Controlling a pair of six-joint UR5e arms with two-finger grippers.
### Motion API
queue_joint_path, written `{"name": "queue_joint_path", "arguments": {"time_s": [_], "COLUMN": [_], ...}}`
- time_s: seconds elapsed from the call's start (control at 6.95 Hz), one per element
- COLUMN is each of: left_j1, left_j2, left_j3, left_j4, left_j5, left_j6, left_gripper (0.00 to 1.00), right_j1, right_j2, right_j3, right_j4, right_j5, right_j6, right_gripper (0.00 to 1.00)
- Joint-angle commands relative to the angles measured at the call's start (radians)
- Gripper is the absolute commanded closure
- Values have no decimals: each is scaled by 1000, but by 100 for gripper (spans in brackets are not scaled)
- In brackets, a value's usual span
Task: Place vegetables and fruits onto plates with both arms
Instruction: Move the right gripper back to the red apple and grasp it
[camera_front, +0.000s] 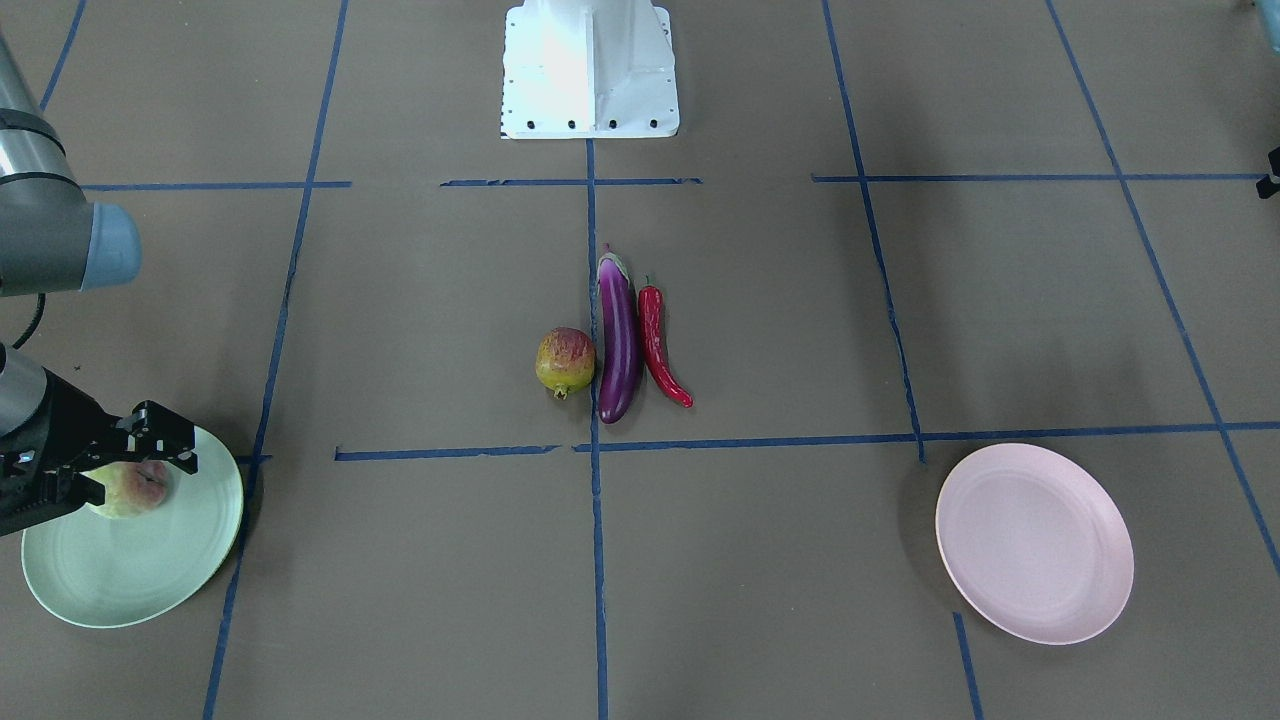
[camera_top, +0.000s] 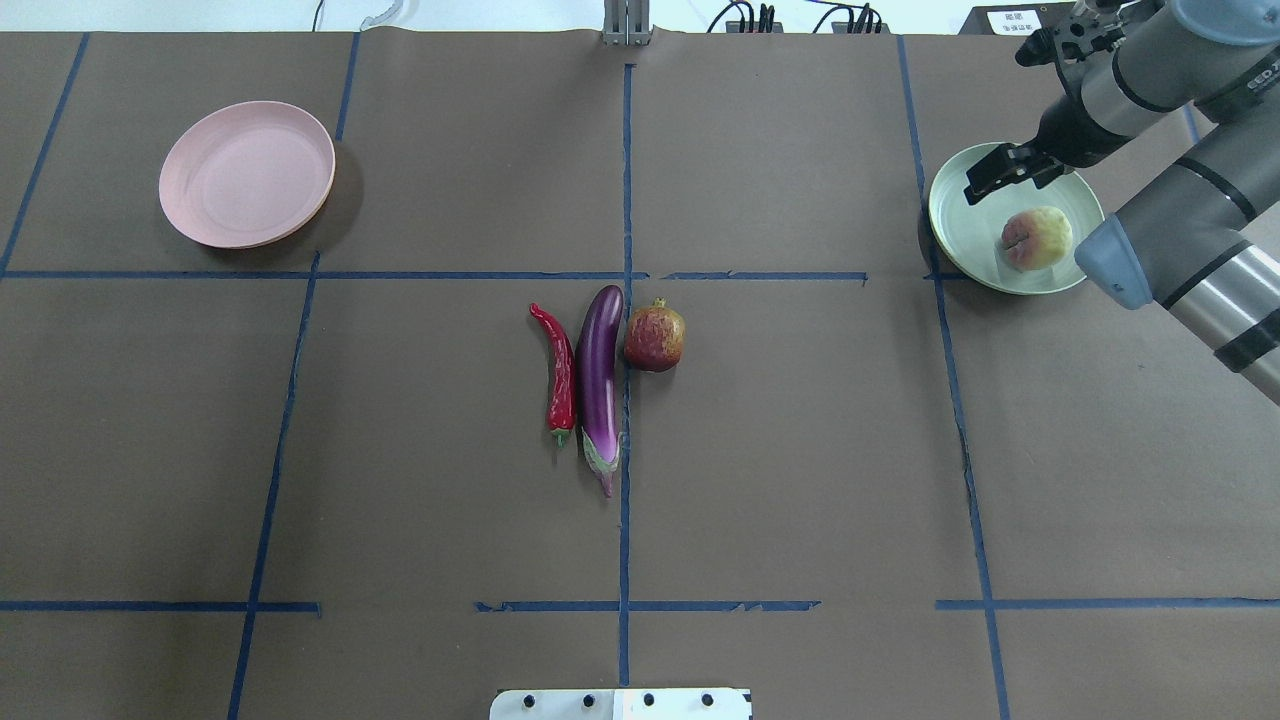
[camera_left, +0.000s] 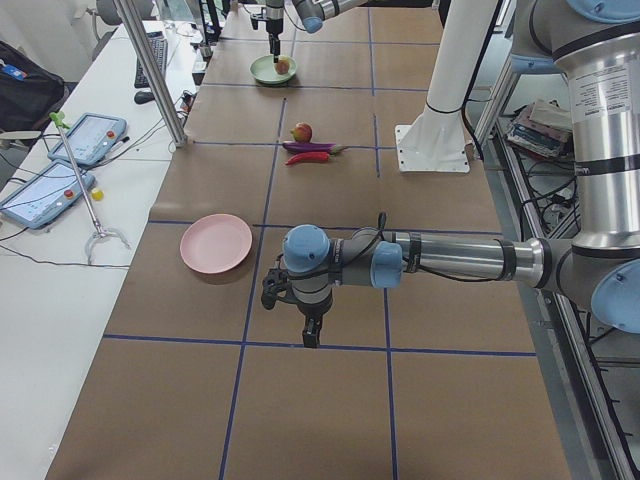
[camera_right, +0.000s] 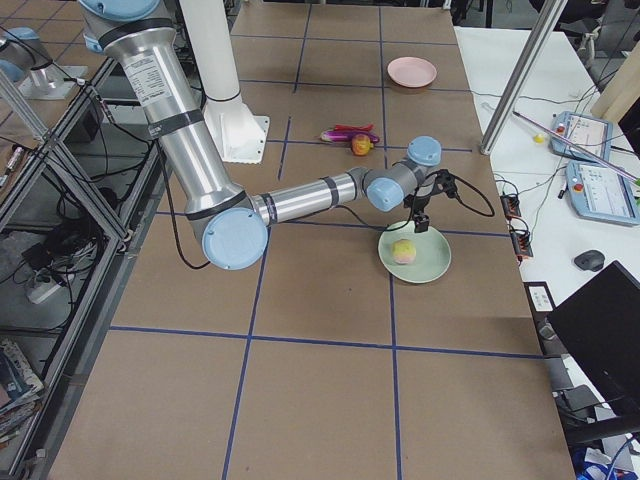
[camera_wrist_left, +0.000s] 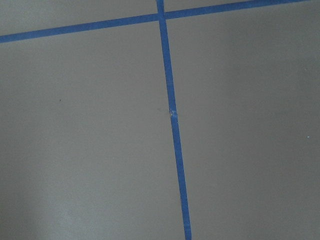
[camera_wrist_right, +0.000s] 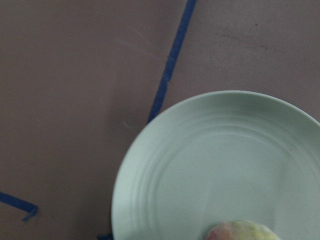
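the pale fruit (camera_top: 1037, 238) rests on the mint plate (camera_top: 962, 228), with the right end effector (camera_top: 1003, 172) spread and empty over that plate. the left end effector (camera_left: 311, 336) is empty, but i cannot tell whether it is open or closed. the eggplant (camera_top: 599, 375) lies mid-surface; it looks glossy, stiff and likely slippery, so grip across its middle.
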Motion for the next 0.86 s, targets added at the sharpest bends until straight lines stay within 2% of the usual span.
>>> {"name": "queue_joint_path", "arguments": {"time_s": [0.0,0.29,0.58,0.72], "left_j1": [0,0,0,0], "left_j2": [0,0,0,0], "left_j3": [0,0,0,2], "left_j4": [-2,-2,-2,-2], "left_j5": [0,0,0,0], "left_j6": [0,0,0,0], "left_gripper": [0,0,0,0], "right_j1": [-122,-355,-507,-551], "right_j2": [78,205,367,379], "right_j3": [101,97,94,86], "right_j4": [-34,-42,-268,-282], "right_j5": [-45,-271,-453,-519], "right_j6": [254,540,701,754], "right_gripper": [0,0,0,0]}}
